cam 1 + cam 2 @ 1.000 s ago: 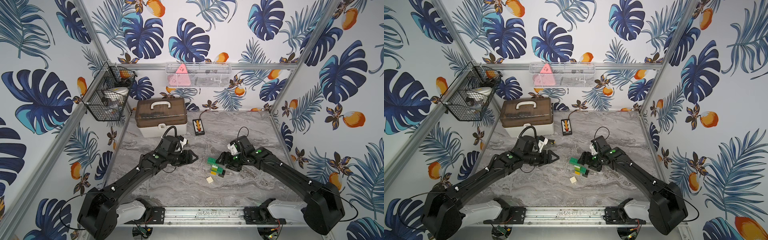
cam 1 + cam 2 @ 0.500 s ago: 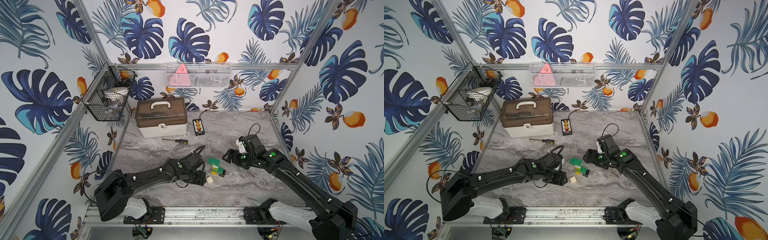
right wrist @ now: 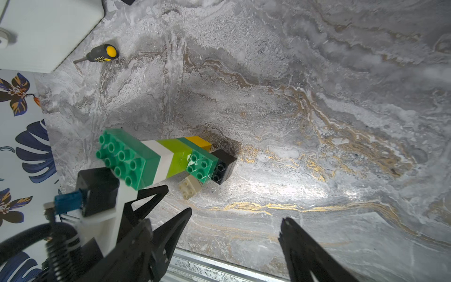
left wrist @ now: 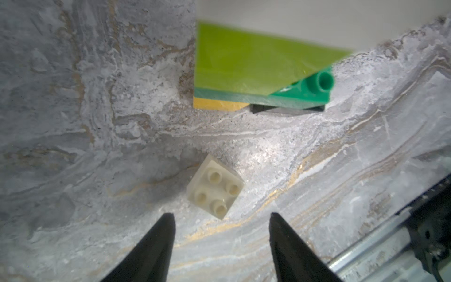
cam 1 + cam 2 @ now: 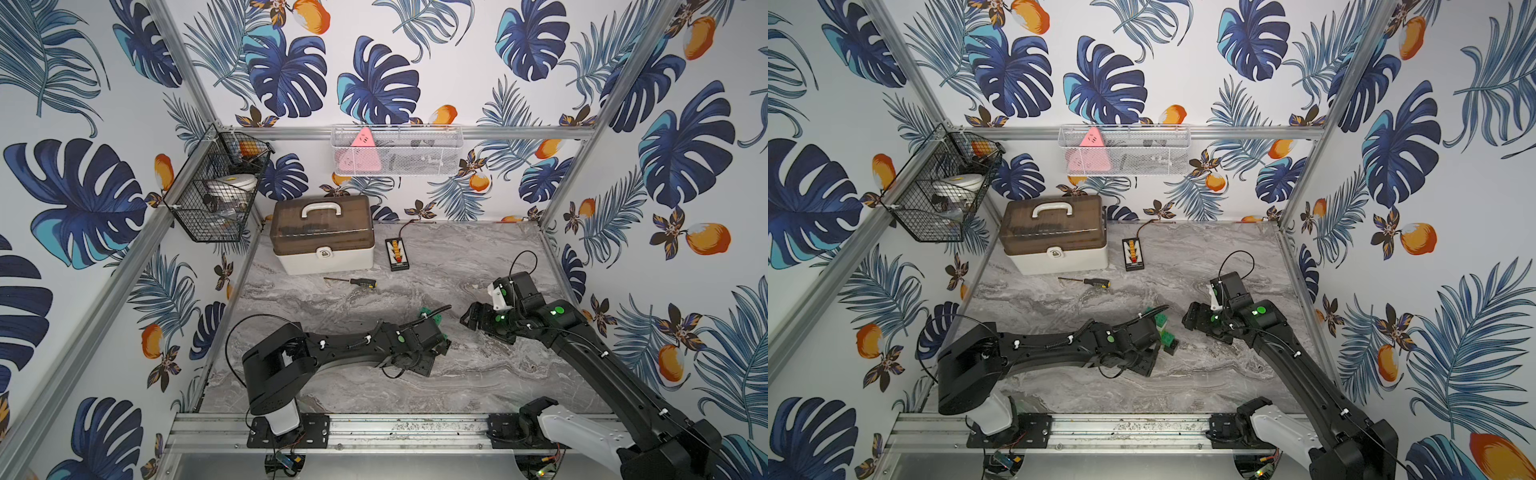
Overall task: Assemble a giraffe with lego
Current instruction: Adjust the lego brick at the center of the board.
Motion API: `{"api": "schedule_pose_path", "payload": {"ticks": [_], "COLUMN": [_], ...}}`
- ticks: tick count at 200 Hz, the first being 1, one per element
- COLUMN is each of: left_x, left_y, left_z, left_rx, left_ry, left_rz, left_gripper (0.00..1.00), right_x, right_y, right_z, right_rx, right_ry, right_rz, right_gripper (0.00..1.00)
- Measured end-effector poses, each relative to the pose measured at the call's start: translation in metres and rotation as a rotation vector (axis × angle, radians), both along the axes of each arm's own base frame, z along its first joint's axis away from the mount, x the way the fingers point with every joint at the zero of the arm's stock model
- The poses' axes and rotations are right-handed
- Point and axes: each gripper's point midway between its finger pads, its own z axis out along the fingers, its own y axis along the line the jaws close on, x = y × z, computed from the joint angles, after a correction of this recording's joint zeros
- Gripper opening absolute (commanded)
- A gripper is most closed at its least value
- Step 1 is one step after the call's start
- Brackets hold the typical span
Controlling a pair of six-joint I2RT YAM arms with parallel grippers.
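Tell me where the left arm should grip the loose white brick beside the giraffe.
Grip its two opposite flat side walls, coming from straight above. The white brick lies studs up on the table, turned diagonal to the open left gripper, so the wrist likely needs a twist first. The giraffe is close beside it.

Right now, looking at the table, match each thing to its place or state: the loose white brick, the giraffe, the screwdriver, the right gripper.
Things:
1 loose white brick
2 giraffe
3 screwdriver
4 right gripper

Places or states:
A open, holding nothing
B lying in front of the storage box
C studs up, just ahead of the open left gripper
D standing on yellow and black legs

Pairs: 1-C, 2-D, 3-B, 4-A
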Motion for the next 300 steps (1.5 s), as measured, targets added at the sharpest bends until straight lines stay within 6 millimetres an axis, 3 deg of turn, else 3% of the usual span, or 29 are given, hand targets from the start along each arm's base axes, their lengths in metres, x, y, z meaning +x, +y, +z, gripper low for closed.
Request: {"api": "schedule_pose_path", "payload": {"ticks": [58, 145, 164, 186, 223, 240, 263, 300], "left_x": [-0.003, -0.013, -0.014, -0.015, -0.005, 0.003, 0.011, 0.011], "left_y": [0.006, 0.017, 0.02, 0.021, 0.008, -0.002, -0.009, -0.011], "left_z": [-0.004, -0.008, -0.013, -0.02, -0.027, -0.027, -0.028, -0.029], "left_rx": [0.043, -0.01, -0.038, -0.072, -0.15, -0.181, -0.202, -0.217], "left_ry": [-0.026, -0.046, -0.068, -0.095, -0.193, -0.253, -0.311, -0.347], "left_rz": [-0.037, -0.068, -0.078, -0.096, -0.132, -0.156, -0.175, -0.211], "left_gripper": [0.66, 0.66, 0.69, 0.8, 0.83, 0.8, 0.65, 0.62], "right_x": [0.001, -0.002, -0.002, -0.001, -0.004, -0.007, -0.009, -0.012], "right_y": [-0.006, -0.004, -0.004, -0.005, -0.011, -0.015, -0.019, -0.025], "right_z": [0.001, -0.021, -0.022, -0.019, -0.013, -0.011, -0.006, -0.001], "right_rx": [0.014, 0.021, 0.021, 0.013, -0.031, -0.055, -0.079, -0.11], "right_ry": [0.001, 0.067, 0.07, 0.079, 0.103, 0.122, 0.133, 0.139], "right_rz": [-0.01, -0.022, -0.023, -0.025, -0.018, -0.025, -0.026, -0.034], "right_gripper": [0.85, 0.84, 0.84, 0.84, 0.84, 0.84, 0.84, 0.84]}}
